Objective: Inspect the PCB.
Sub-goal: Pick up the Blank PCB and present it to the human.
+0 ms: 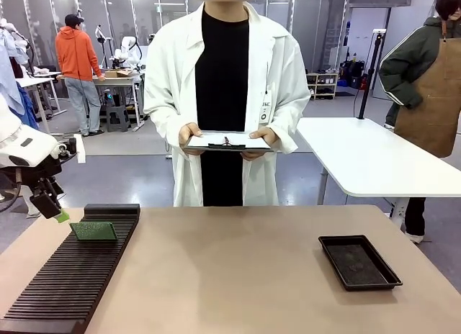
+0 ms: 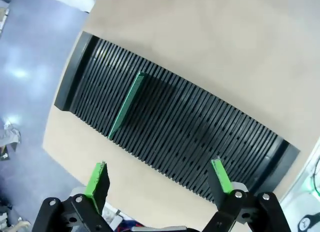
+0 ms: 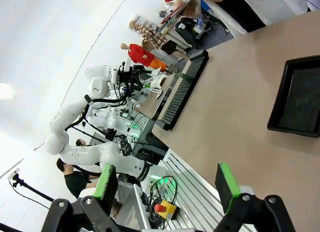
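**Front view.**
- PCB (image 1: pixel 94 231): green, standing on edge in a slot near the far end of the black slotted rack (image 1: pixel 68 283), face toward the camera, on the left side of the table (image 1: pixel 230 276).
- Left gripper (image 1: pixel 57 213): just beside the board's upper left corner and apart from it, as far as can be judged (one green pad shows, the other is hidden behind the gripper).
- Black tray (image 1: pixel 359 262): flat on the table's right side, well apart from the rack.
- Person in a white coat at the far side, hands (image 1: pixel 191 138) holding a clipboard (image 1: pixel 229 141) level at the waist.

**Left wrist view.**
- Left gripper (image 2: pixel 159 176): jaws spread wide with nothing between them, hovering over the rack (image 2: pixel 190 137).
- PCB (image 2: pixel 126 106): seen edge-on as a thin green line, upright in a slot toward one end of the rack.

**Right wrist view.**
- Right gripper (image 3: pixel 167 184): jaws spread wide, holding nothing, above the table's near edge.
- Tray (image 3: pixel 300 97): at picture right.
- Rack (image 3: pixel 182 87): farther off; the board on it is too small to make out.
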